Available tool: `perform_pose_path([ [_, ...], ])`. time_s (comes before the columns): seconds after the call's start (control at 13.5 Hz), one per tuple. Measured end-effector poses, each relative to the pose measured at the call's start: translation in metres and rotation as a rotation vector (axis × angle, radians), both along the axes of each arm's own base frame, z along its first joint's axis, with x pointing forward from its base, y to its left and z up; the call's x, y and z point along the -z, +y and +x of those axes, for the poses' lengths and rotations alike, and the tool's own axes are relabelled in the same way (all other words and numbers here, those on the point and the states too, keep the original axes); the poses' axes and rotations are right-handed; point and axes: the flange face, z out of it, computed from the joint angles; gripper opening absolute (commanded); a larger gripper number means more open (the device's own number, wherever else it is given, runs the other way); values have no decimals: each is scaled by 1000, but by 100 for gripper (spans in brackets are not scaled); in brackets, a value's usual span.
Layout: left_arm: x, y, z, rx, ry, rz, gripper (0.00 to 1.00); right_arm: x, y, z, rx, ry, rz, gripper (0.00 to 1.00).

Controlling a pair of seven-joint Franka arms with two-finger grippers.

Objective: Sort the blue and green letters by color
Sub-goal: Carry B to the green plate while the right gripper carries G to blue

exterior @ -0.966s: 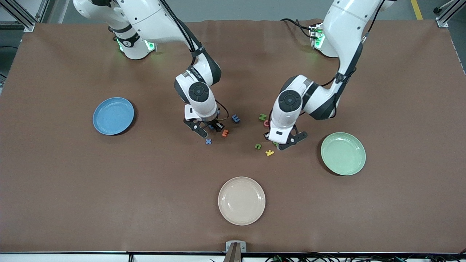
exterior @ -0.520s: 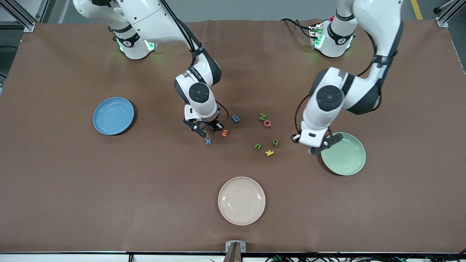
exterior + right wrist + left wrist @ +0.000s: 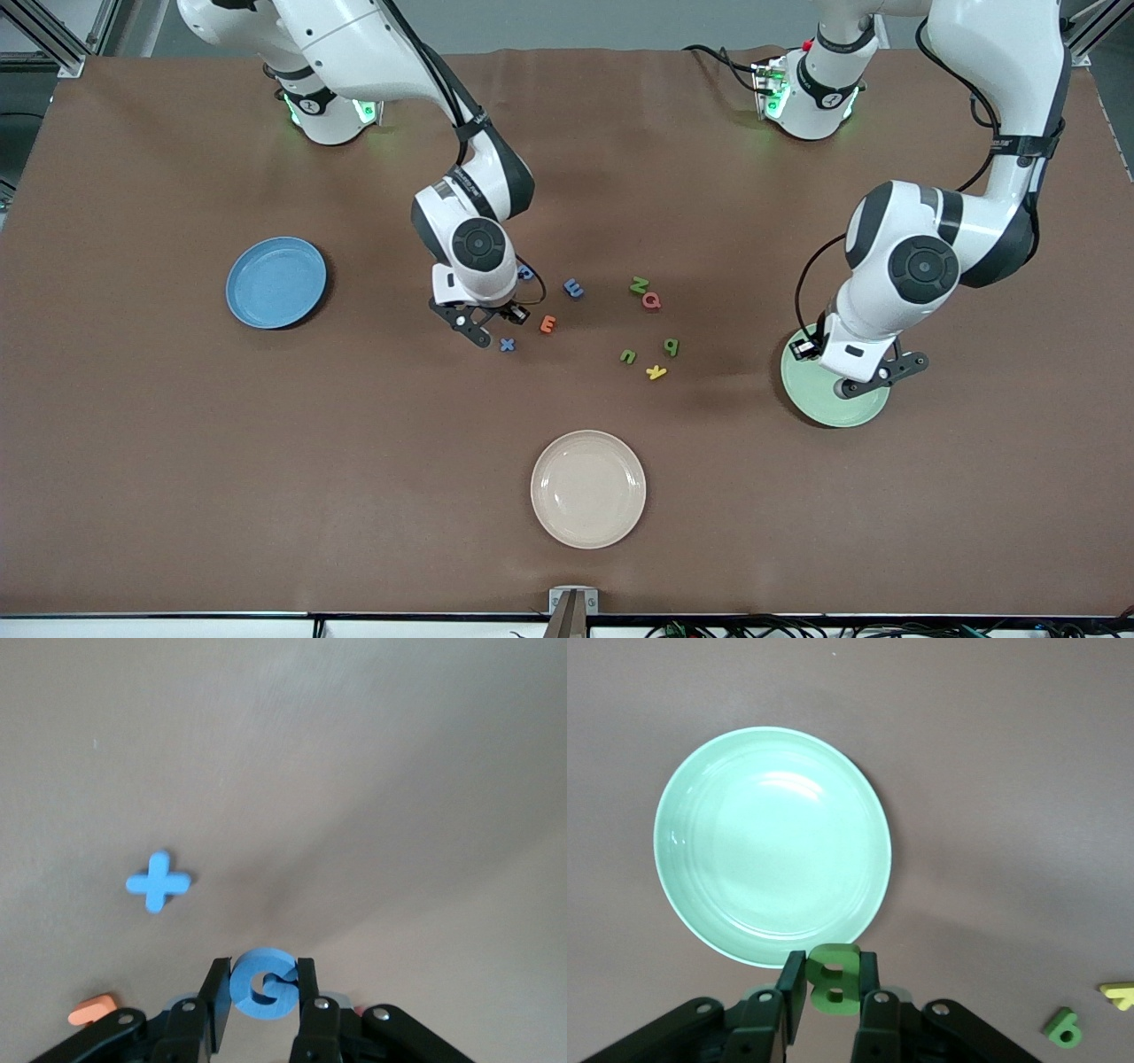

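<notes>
My left gripper [image 3: 848, 372] [image 3: 833, 973] is shut on a green letter B [image 3: 833, 979] and hangs over the edge of the pale green plate [image 3: 819, 409] [image 3: 772, 846]. My right gripper [image 3: 487, 321] [image 3: 263, 979] is shut on a blue letter G [image 3: 263, 985], just above the table by the blue cross-shaped letter [image 3: 507, 345] [image 3: 158, 881]. Two more blue letters [image 3: 574, 288] [image 3: 526, 273] lie near it. Green letters [image 3: 639, 284] [image 3: 671, 346] [image 3: 628, 356] lie in the middle of the table. The blue plate [image 3: 276, 282] sits toward the right arm's end.
An orange letter [image 3: 548, 324], a red letter [image 3: 652, 301] and a yellow letter [image 3: 656, 371] lie among the blue and green ones. A beige plate [image 3: 588, 488] stands nearer the front camera, mid-table.
The left arm has swung from the letter cluster to over the green plate with the green B. The right gripper has closed on the blue G and shifted slightly toward the blue plate.
</notes>
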Motion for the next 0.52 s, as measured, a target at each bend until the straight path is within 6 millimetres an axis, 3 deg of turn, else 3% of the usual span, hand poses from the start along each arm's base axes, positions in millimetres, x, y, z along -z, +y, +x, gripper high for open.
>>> perform_pose_path([
  [0.15,0,11,3,19,2,1,0,-25,-31,17,-42,33,5,0],
  [0.3,1,31,7,51,8,1,0,-54,-79,38,-95,56,32,0],
  [0.52,4,86,14,114,24,-4,0,-88,-161,52,-173,77,83,0],
])
